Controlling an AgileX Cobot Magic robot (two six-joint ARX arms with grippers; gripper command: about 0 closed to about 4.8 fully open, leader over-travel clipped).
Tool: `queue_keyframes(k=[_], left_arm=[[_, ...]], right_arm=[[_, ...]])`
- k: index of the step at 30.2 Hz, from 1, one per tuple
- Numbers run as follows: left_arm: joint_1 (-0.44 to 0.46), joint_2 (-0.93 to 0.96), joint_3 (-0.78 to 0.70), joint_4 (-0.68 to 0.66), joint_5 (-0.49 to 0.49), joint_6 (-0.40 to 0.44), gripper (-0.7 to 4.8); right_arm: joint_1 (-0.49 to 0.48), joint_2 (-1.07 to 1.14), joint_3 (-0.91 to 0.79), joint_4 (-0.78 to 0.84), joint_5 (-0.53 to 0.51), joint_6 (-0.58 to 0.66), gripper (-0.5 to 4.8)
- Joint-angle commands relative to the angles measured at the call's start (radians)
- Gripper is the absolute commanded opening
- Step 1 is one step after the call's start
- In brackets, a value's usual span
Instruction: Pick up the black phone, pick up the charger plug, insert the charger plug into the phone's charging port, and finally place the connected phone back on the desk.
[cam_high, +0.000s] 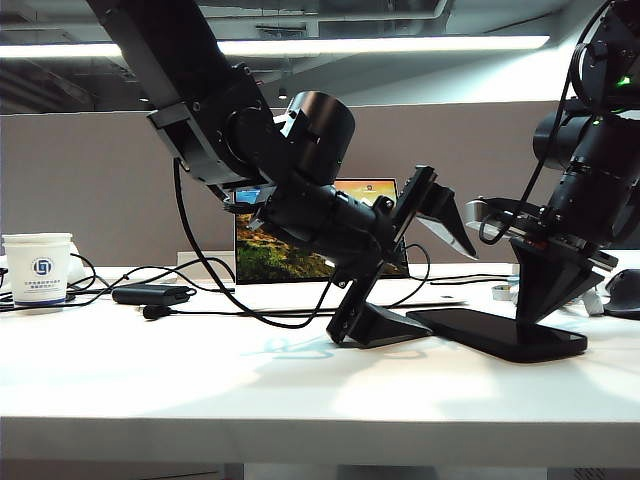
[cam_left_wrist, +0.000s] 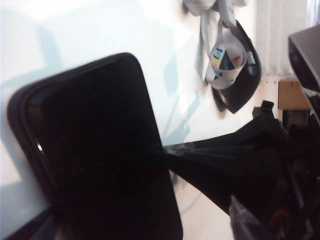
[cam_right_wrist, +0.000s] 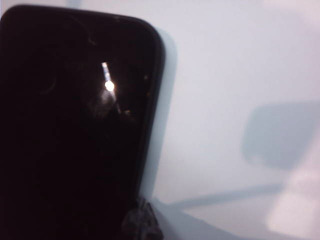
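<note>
The black phone lies flat on the white desk, right of the middle. My left gripper is open wide at the phone's left end, one finger down on the desk and the other raised above it. In the left wrist view the phone fills the near field. My right gripper is shut, its tips resting on the phone's right part. The right wrist view shows the phone's glossy face close up. A small black tip that looks like the charger plug lies far left, ending a thin cable.
A black power brick and a paper cup sit at the left. A laptop screen stands behind the left arm, before the grey partition. A dark mouse-like object lies at the right edge. Loose cables cross the desk's back half.
</note>
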Motion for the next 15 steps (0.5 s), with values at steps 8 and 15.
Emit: queue_keyframes(k=[8, 15], left_arm=[[-0.005, 0.011, -0.005, 0.126, 0.115, 0.042, 4.79], [-0.005, 0.011, -0.002, 0.115, 0.113, 0.059, 4.79]], right_arm=[[0.003, -0.005, 0.005, -0.015, -0.053, -0.027, 0.08], [0.003, -0.005, 0.005, -0.016, -0.078, -0.029, 0.08]])
